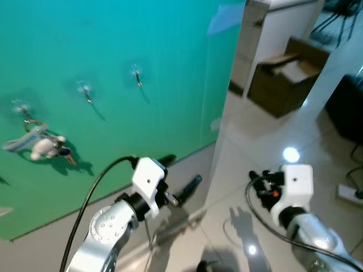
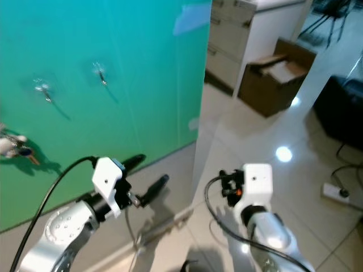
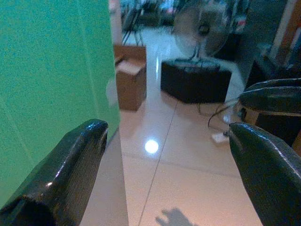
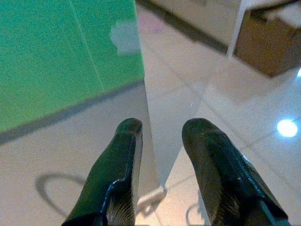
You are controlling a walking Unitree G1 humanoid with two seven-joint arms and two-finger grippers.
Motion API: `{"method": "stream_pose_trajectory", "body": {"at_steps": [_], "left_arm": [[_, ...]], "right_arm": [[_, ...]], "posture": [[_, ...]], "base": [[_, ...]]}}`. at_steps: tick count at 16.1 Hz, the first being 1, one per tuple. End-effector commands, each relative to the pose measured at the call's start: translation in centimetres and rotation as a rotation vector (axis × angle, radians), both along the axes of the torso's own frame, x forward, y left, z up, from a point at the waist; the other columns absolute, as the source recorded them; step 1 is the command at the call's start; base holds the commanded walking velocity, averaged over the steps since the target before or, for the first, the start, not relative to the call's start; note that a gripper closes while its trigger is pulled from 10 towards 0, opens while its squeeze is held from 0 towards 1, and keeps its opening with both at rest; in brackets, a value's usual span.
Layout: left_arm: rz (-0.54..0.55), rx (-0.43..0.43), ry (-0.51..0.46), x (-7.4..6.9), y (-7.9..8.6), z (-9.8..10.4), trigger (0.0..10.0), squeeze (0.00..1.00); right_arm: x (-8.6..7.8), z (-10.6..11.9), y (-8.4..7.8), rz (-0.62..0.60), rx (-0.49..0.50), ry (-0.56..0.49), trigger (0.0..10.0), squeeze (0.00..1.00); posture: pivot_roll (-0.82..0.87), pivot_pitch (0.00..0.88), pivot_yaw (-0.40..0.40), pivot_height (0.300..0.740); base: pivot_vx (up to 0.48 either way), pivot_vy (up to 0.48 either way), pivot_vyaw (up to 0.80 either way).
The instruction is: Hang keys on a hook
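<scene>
Green wall [image 1: 113,45] carries three hooks in a row, and the keys [image 1: 42,144] with a pale fob hang from the leftmost hook [image 1: 22,109]. The left gripper [image 1: 181,173] is held low near the wall's base, its fingers spread wide with nothing between them. The right gripper [image 4: 162,136] points at the glossy floor [image 1: 272,130], fingers a little apart, holding nothing. A cardboard box [image 1: 286,76] stands farther off.

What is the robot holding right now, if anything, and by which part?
Nothing. The left gripper is open and empty, and so is the right gripper. The keys already hang on a hook on the green wall.
</scene>
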State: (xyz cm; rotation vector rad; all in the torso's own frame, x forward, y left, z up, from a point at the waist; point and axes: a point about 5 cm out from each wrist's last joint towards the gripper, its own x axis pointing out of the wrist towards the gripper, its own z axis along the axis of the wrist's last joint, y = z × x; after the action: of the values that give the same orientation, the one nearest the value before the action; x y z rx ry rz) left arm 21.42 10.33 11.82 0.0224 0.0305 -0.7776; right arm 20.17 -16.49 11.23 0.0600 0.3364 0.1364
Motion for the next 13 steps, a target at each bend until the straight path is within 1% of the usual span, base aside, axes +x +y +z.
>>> {"method": "stream_pose_trajectory", "body": {"at_steps": [1,2,3,4,5,6,8,10,13], "left_arm": [[0.018,0.019,0.003,0.0,0.6,-0.1,10.0,0.00],[0.079,0.060,-0.017,0.6,1.1,-0.3,10.0,0.00],[0.112,0.086,-0.026,0.9,1.3,-0.4,10.0,0.00],[0.187,0.143,-0.030,1.6,2.0,-0.9,10.0,0.00],[0.213,0.157,-0.020,1.9,2.4,-1.0,10.0,0.00],[0.202,0.129,-0.016,1.8,2.3,-0.8,10.0,0.00],[0.194,0.122,-0.018,1.8,2.1,-0.8,10.0,0.00],[0.184,0.111,-0.015,1.7,1.6,-0.9,10.0,0.00],[0.183,0.110,-0.014,1.8,1.4,-1.0,10.0,0.00]], "right_arm": [[0.0,0.4,0.8,0.037,0.033,-0.011,10.0,0.00],[0.0,0.3,0.9,0.026,0.028,-0.004,10.0,0.00],[0.0,0.2,0.9,0.021,0.024,0.001,10.0,0.00],[-0.1,0.1,0.8,0.005,0.023,0.011,10.0,0.00],[-0.1,-0.1,0.7,-0.008,0.015,0.019,10.0,0.00],[-0.1,-0.2,0.5,-0.017,0.009,0.026,10.0,0.00],[0.0,-0.2,0.4,-0.024,0.002,0.029,10.0,0.00],[0.2,-0.1,0.4,-0.028,-0.001,0.028,10.0,0.00],[0.3,-0.1,0.5,-0.030,-0.004,0.028,10.0,0.00]], "posture": [[-0.06,0.000,0.045,0.740],[-0.06,0.000,0.045,0.740],[-0.06,0.000,0.045,0.740],[-0.06,0.000,0.045,0.740],[-0.06,0.000,0.045,0.740],[-0.06,0.000,0.045,0.740],[-0.06,0.000,0.043,0.740],[-0.07,0.000,0.042,0.740],[-0.07,0.000,0.040,0.740]], "base": [[0.000,0.000,-0.80],[0.000,0.000,-0.80],[0.000,0.000,-0.80],[0.000,0.000,-0.80],[0.000,0.000,-0.80],[0.000,0.000,0.00],[0.000,0.000,0.00],[0.000,0.000,-0.80],[-0.261,0.000,-0.80]]}}
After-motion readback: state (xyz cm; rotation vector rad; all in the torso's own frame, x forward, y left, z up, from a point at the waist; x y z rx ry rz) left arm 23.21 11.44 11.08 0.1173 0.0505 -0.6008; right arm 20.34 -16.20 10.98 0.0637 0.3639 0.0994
